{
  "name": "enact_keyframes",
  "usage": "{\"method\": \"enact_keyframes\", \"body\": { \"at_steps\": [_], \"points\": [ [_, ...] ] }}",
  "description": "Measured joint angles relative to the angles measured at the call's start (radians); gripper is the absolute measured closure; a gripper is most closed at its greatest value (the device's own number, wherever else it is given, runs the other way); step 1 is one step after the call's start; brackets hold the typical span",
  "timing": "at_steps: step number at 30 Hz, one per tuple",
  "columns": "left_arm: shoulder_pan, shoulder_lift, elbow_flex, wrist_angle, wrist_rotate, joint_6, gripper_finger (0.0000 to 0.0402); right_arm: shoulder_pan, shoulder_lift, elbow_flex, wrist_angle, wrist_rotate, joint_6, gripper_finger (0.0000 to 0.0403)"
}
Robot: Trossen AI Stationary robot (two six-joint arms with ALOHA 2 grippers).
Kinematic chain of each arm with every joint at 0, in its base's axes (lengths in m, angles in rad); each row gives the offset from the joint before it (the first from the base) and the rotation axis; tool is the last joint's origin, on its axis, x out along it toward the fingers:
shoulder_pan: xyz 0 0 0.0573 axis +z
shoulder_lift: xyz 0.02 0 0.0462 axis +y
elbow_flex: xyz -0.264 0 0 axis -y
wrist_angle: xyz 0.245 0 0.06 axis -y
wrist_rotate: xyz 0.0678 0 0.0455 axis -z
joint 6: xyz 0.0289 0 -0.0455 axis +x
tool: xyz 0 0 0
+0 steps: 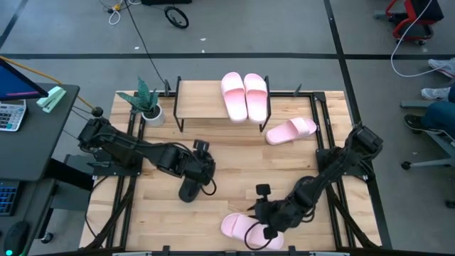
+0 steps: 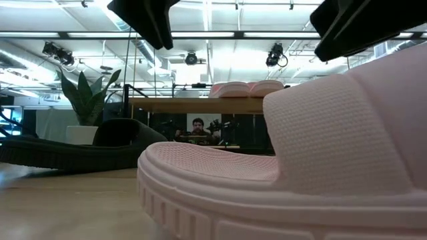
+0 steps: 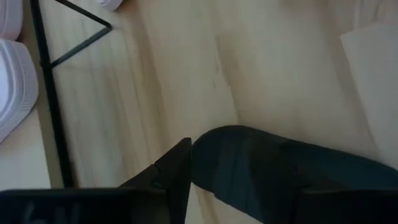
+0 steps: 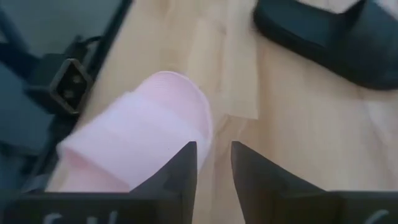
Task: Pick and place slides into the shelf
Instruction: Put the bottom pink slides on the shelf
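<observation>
Slides: our right wrist view shows the right gripper [image 4: 214, 163] slightly open beside a pink slide [image 4: 134, 146]; the left gripper is partly open.

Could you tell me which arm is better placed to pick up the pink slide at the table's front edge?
The right: its gripper hangs directly over that pink slide, while the left gripper sits over a black slide farther off.

Potted plant [image 1: 147, 102] in white pot at table's far left corner, just left of the rack. Calculator [image 1: 10, 114] and green object [image 1: 51, 99] on side desk far left. Cable loop [image 1: 176, 16] on floor beyond. Person [image 2: 197, 128] in background.
</observation>
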Motion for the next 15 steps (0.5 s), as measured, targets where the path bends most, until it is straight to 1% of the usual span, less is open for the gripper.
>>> {"method": "enact_keyframes", "body": {
  "at_steps": [3, 7, 11, 15],
  "points": [
    [-0.001, 0.000, 0.000, -0.001, 0.000, -0.017, 0.0242, -0.006, -0.020, 0.004, -0.005, -0.079, -0.032, 0.0281],
    [0.000, 0.000, 0.000, 0.006, -0.001, -0.057, 0.0250, 0.013, -0.025, 0.048, -0.045, -0.126, -0.097, 0.0261],
    [-0.001, 0.000, 0.000, 0.006, -0.001, -0.105, 0.0264, 0.046, -0.006, 0.059, -0.111, -0.129, -0.153, 0.0248],
    [0.000, 0.000, 0.000, 0.015, -0.001, -0.118, 0.0278, 0.077, 0.043, 0.058, -0.195, -0.057, -0.239, 0.0245]
  ]
}}
